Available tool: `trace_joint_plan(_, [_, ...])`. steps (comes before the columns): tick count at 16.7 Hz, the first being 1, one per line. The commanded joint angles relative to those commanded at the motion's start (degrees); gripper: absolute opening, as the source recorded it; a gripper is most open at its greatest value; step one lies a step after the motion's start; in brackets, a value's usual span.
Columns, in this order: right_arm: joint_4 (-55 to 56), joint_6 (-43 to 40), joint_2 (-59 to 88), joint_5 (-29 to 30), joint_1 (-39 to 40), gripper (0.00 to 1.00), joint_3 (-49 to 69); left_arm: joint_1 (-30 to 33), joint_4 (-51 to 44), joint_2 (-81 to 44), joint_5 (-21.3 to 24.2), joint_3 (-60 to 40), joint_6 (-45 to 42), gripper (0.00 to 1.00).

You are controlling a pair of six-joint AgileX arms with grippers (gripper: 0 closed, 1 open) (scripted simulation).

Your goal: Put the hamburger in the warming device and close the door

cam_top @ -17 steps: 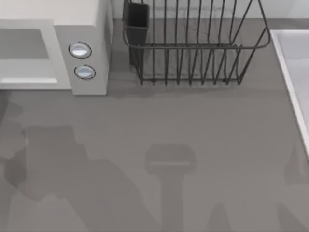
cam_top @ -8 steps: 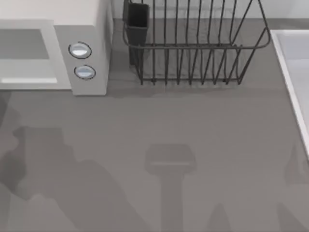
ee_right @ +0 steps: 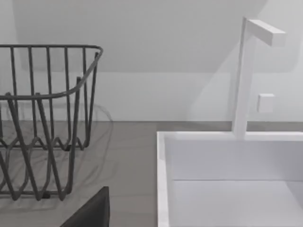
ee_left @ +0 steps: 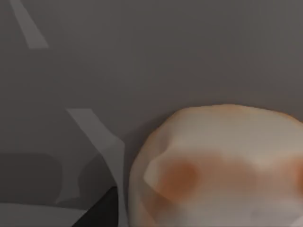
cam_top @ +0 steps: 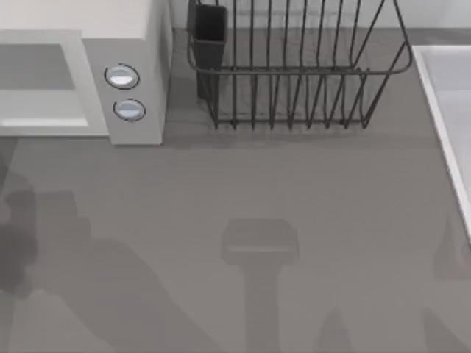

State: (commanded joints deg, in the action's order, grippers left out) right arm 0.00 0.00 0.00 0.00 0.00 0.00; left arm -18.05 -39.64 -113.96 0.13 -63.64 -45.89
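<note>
Item, top view: my microwave point(cam_top: 125, 66) at the worktop point(cam_top: 294, 191) rear left, door point(cam_top: 40, 81) swung open, dish rack point(cam_top: 294, 66) beside it, white sink point(ee_right: 227, 179) at the right edge; the arm shadows at the left have slid further leftward over the past second, which I read as my left arm carrying its load toward the open cavity. Item, left wrist view: hamburger point(ee_left: 218, 165) close under the camera, above bare worktop, not yet inside; whether my left gripper clasps it I cannot tell; right arm parked near the sink, its gripper state likewise unreadable.
</note>
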Motion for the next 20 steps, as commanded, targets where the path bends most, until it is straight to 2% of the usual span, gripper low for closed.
trace_joint_plan(3, [0.0, 0.0, 0.0, 0.0, 0.0, 1.00, 0.0, 0.0, 0.0, 0.0, 0.0, 0.0, 0.0, 1.00])
trace_joint_plan(16, [0.0, 0.0, 0.0, 0.0, 0.0, 1.00, 0.0, 0.0, 0.0, 0.0, 0.0, 0.0, 0.0, 0.02])
trace_joint_plan(20, [0.0, 0.0, 0.0, 0.0, 0.0, 1.00, 0.0, 0.0, 0.0, 0.0, 0.0, 0.0, 0.0, 0.00])
